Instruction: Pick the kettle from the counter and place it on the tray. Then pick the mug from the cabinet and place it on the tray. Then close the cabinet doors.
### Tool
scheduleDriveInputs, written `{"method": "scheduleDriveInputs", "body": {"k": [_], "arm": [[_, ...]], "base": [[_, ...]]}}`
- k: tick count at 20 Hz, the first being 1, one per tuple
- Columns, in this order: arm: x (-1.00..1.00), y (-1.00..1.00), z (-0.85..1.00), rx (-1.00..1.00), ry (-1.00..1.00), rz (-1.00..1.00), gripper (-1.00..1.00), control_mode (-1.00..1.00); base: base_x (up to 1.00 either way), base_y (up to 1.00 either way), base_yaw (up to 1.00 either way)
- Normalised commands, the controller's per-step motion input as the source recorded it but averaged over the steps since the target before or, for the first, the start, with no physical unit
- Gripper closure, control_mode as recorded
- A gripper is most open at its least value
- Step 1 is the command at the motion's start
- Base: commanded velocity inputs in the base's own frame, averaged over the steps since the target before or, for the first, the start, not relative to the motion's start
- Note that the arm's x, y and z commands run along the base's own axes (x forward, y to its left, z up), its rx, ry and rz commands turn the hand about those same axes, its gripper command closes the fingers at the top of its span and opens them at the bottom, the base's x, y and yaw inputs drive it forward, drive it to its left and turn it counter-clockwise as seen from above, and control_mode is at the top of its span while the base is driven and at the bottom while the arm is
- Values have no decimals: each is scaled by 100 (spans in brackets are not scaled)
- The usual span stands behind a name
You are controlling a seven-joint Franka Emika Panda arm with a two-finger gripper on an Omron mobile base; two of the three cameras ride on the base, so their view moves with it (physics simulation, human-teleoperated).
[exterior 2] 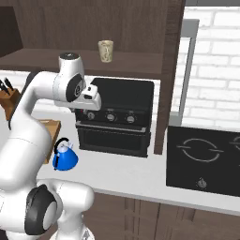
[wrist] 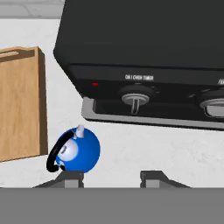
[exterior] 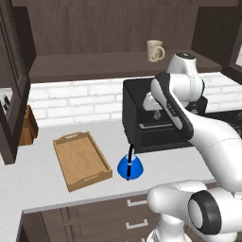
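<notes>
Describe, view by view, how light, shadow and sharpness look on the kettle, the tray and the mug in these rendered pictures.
Left base view: even flat light, the kettle casts hardly any shadow on the counter; the tray shows soft shading inside its rim. Right base view: the mug sits pale against the dim cabinet. Hand view: the kettle has a faint sheen, edges slightly soft.

Open tabletop lies between the kettle and the tray, which stand near each other. The black oven crowds just behind the kettle, and the knife block stands beyond the tray.
</notes>
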Motion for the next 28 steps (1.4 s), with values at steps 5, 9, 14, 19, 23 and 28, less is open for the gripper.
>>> {"method": "scheduleDriveInputs", "body": {"k": [5,9,14,19,23,28], "arm": [[-14,0,-1,0,0,0,-100,-100],[-52,16,-14,8,-5,2,-100,-100],[-50,45,-27,2,-2,0,-100,-100],[-19,55,-33,0,5,-8,-100,-100],[23,50,-39,-4,26,-22,-100,-100],[27,26,-31,0,18,-16,-100,-100]], "base": [[0,0,0],[0,0,0],[0,0,0],[0,0,0],[0,0,0],[0,0,0]]}}
